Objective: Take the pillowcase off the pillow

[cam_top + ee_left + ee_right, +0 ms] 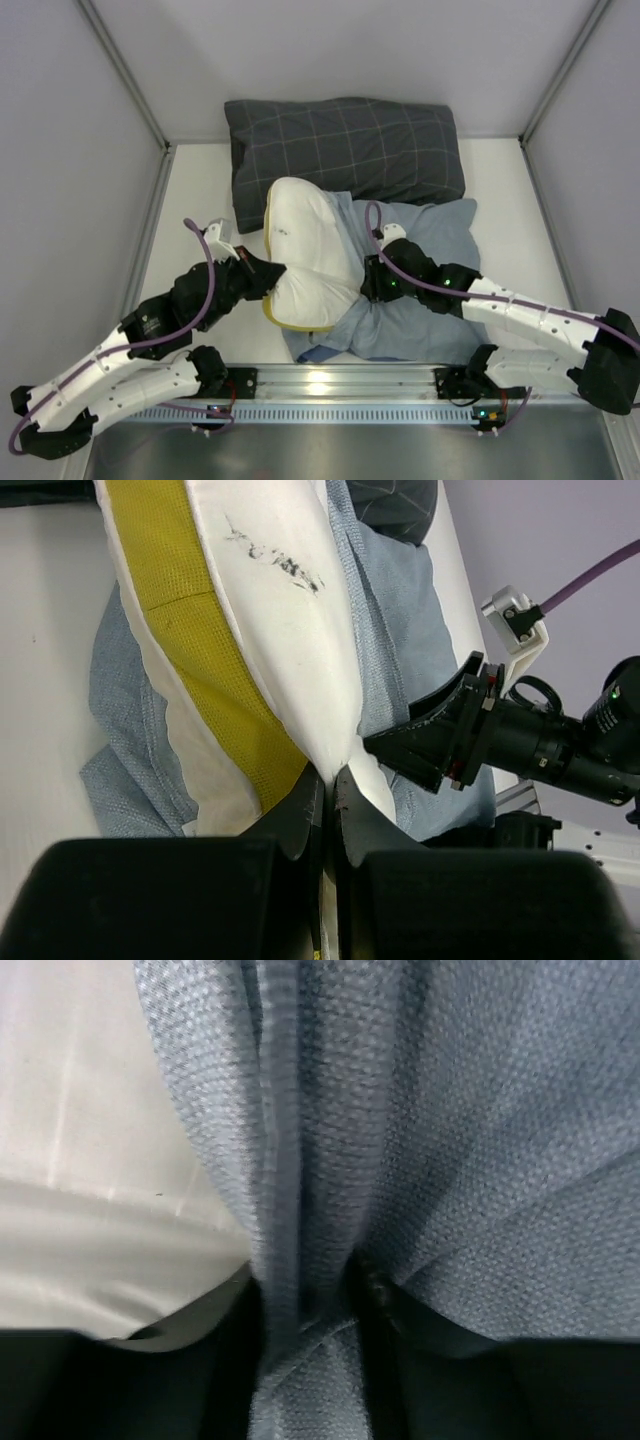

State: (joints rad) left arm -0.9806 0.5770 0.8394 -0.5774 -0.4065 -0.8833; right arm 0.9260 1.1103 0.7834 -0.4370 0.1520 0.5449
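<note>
Pillow (305, 240): in the middle of the table (190, 200), plump, mostly bare; yellow piping (283, 318) along the 6 o'clock edge.
Pillowcase (430, 240): paler side up, spread from 3 to 6 o'clock of the pillow, partly under it; far edge touching the dark grey checked pillow (345, 150) at 12 o'clock.
Left gripper (268, 275): pinched tight on the pillow edge at 8 o'clock, right by the piping.
Right gripper (366, 285): closing on a bunched fold of pillowcase at 4 o'clock, just beside the white cloth.
Open room: bare table at 9 o'clock up to the left wall (90, 200); narrower strip at 3 o'clock past the pillowcase.
Near edge: pillowcase hem close to the metal rail (330, 385) at 6 o'clock.
Hidden: right side of the pillow covered by folds, cannot tell how far inside; right fingertips buried in blurred cloth in the right wrist view.
</note>
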